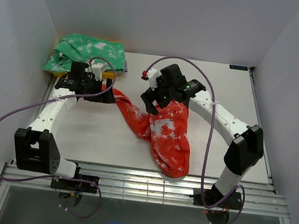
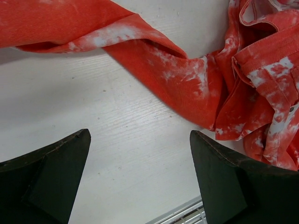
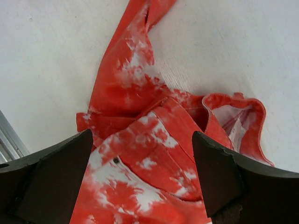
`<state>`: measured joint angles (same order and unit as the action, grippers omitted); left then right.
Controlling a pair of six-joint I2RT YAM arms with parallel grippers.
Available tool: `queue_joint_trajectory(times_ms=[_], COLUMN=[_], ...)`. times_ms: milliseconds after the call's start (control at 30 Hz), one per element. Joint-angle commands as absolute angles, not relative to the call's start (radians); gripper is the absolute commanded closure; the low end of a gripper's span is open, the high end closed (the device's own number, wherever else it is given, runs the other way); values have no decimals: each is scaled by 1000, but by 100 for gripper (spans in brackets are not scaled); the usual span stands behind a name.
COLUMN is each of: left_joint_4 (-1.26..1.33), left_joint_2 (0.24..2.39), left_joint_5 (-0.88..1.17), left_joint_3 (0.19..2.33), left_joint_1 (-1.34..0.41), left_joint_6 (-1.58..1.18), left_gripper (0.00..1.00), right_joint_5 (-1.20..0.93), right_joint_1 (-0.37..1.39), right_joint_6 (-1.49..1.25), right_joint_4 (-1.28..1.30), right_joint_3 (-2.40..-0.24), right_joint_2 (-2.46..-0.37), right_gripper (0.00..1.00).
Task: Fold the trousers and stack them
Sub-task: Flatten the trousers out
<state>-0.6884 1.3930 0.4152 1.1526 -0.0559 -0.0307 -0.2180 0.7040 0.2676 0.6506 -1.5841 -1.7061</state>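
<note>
The trousers (image 1: 166, 133) lie crumpled centrally on the worktop (image 1: 97, 138), one leg (image 1: 126, 102) trailing toward the left jaws, waistband (image 3: 236, 99) bunched beneath the right jaws; soft, light, limp cloth, likely to sag and slide, hardly fragile; best pinched at the waistband corners or a hem; both pairs of jaws gape wide, holding nothing.

A: The trousers (image 1: 166, 133)?
B: Soft woven cloth, matt, fine twill ribs showing.
A: And the tabletop (image 1: 98, 133)?
B: White, matt, faint wood-like grain. The left hand (image 2: 140, 144) has dark matt fingers (image 2: 224, 182), slightly rough, plastic-looking. Rails (image 1: 141, 182): ribbed bare metal.
</note>
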Motion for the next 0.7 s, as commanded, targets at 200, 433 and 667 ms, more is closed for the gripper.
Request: queue_joint_trajectory(times_ms=[200, 433, 667], left_joint_4=[-730, -736, -738], left_joint_2=[1365, 1377, 1385], left_joint_5=[417, 423, 428], left_joint_3=[1177, 1189, 1198], left_joint_1=[-26, -23, -21], left_joint_6=[-106, -106, -86], left_gripper=[2, 2, 3], right_joint_5=[84, 183, 83], right_joint_1=[836, 841, 760], right_joint_6=[265, 296, 359], right_joint_4=[785, 813, 807], right_joint_3=[-1704, -1638, -1582], right_joint_2=[-1888, -1879, -1662], right_gripper=[12, 49, 92])
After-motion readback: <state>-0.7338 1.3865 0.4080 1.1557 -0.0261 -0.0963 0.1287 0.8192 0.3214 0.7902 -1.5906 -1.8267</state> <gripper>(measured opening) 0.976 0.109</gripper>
